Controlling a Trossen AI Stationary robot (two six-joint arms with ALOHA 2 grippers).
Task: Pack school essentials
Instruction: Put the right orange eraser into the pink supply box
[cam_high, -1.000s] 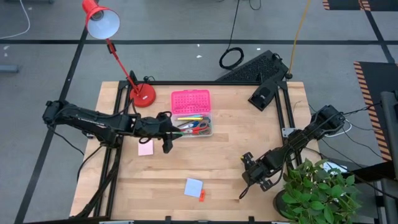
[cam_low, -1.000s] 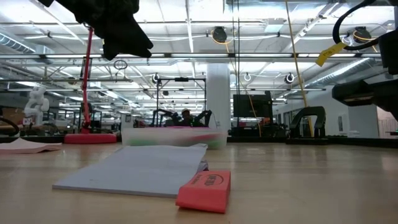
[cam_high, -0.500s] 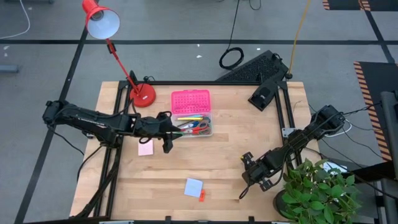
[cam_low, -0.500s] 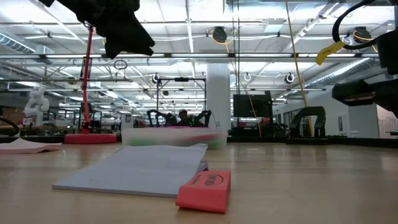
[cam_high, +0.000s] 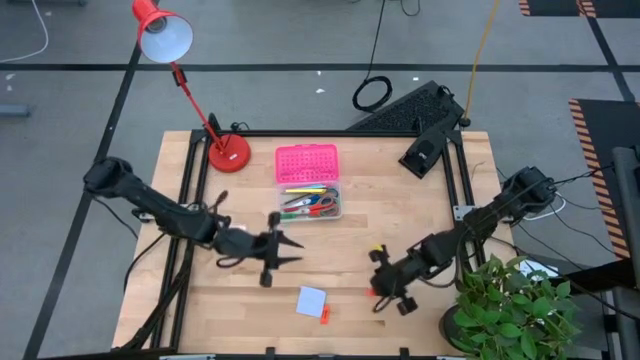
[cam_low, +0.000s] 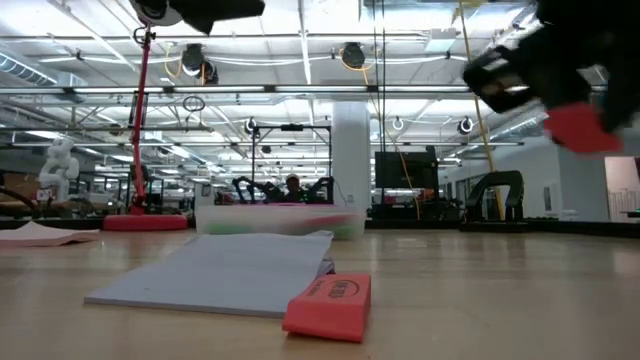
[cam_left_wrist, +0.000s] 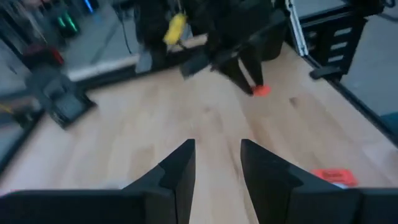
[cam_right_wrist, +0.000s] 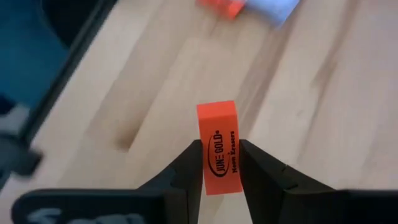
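Right gripper (cam_right_wrist: 217, 163) fingers clamp orange eraser (cam_right_wrist: 219, 146), long axis upright, above tabletop (cam_high: 400, 220); clear box (cam_high: 311, 200) lies up-left of it. Left gripper (cam_high: 283, 250) fingers narrowly parted, empty, nearer blue note pad (cam_high: 311, 300).

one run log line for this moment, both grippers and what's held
right gripper: shut on small orange-red rectangular eraser, above table | left gripper: open, empty | second red eraser: beside blue note pad

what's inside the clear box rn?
In the clear box: red-handled scissors, green-handled scissors and thin pencils, partly overlapping. Anything under them is hidden. The pink lid lies beside it.
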